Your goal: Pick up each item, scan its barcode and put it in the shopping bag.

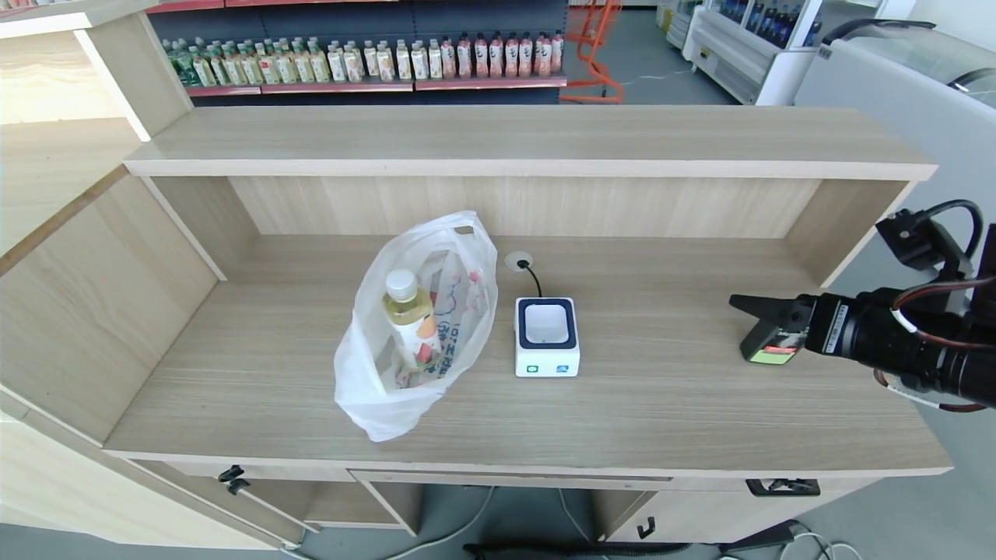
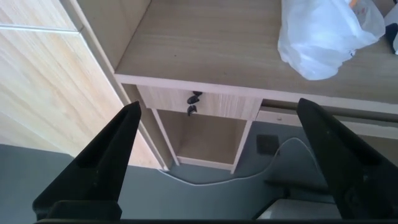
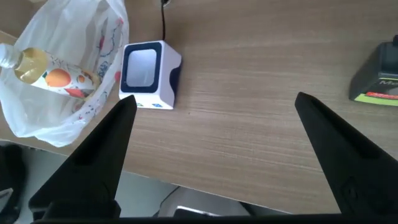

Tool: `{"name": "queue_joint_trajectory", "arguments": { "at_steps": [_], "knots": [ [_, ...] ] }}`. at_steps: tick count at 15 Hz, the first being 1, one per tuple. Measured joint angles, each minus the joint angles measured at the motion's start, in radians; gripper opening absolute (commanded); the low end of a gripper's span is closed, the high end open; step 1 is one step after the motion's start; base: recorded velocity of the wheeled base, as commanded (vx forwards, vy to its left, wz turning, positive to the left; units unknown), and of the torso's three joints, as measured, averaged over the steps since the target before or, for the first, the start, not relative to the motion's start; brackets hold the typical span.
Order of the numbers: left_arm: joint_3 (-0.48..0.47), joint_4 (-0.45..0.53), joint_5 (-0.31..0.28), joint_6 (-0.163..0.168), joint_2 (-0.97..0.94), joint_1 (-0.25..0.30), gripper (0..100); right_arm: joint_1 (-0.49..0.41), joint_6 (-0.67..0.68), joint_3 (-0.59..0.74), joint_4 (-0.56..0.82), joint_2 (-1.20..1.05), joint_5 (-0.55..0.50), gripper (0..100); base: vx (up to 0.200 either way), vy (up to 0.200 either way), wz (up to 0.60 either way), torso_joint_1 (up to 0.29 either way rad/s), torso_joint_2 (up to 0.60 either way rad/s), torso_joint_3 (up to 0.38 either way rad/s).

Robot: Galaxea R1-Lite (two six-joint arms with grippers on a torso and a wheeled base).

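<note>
A white shopping bag (image 1: 420, 327) lies open on the wooden counter (image 1: 661, 404), left of centre. Inside it is a bottle (image 1: 408, 315) of yellow drink. The white barcode scanner (image 1: 547, 336) stands just right of the bag. A black object with a green and red label (image 1: 770, 346) sits at the tip of my right arm (image 1: 895, 342); I cannot tell if they touch. My right gripper (image 3: 214, 99) is open and empty, facing the scanner (image 3: 149, 74), bag (image 3: 68, 81) and black object (image 3: 376, 71). My left gripper (image 2: 217, 104) is open, raised before the counter's front left corner.
A raised back ledge (image 1: 529, 140) and slanted side walls (image 1: 101, 311) enclose the counter on three sides. The scanner's cable (image 1: 531, 276) runs into a hole behind it. Open compartments with black hooks (image 2: 194, 102) lie under the front edge. Store shelves and freezers stand beyond.
</note>
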Motion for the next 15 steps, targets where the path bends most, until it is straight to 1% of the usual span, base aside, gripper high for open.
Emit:
{"name": "queue_joint_trajectory", "arguments": {
  "at_steps": [3, 5, 10, 11, 12, 15],
  "knots": [
    [0.000, 0.000, 0.000, 0.000, 0.003, 0.000, 100, -0.008, -0.074, 0.006, 0.013, 0.003, -0.001, 100, 0.000, -0.200, 0.00, 0.004, 0.00, 0.002],
    [0.000, 0.000, 0.000, 0.000, 0.006, 0.000, 100, -0.023, -0.156, 0.009, 0.075, 0.004, -0.001, 100, 0.000, -0.200, 0.00, 0.000, 0.00, 0.000],
    [0.000, 0.000, 0.000, 0.001, 0.024, 0.000, 100, -0.094, -0.433, 0.003, 0.184, 0.011, -0.003, 100, 0.000, -0.200, 0.00, 0.001, 0.00, 0.004],
    [0.000, 0.000, 0.000, 0.001, 0.027, 0.000, 100, -0.106, -0.462, -0.008, 0.190, 0.022, -0.004, 100, 0.000, -0.200, 0.00, -0.002, 0.00, 0.002],
    [0.000, 0.000, 0.000, 0.000, 0.021, 0.000, 100, -0.112, -0.473, -0.020, 0.191, 0.035, -0.004, 100, 0.000, 0.000, 0.00, 0.000, 0.00, 0.000],
    [0.000, 0.000, 0.000, 0.001, 0.002, 0.001, 100, -0.121, -0.592, -0.068, 0.193, 0.094, -0.006, 100, 0.000, 0.000, 0.00, 0.000, 0.00, 0.000]
  ]
}}
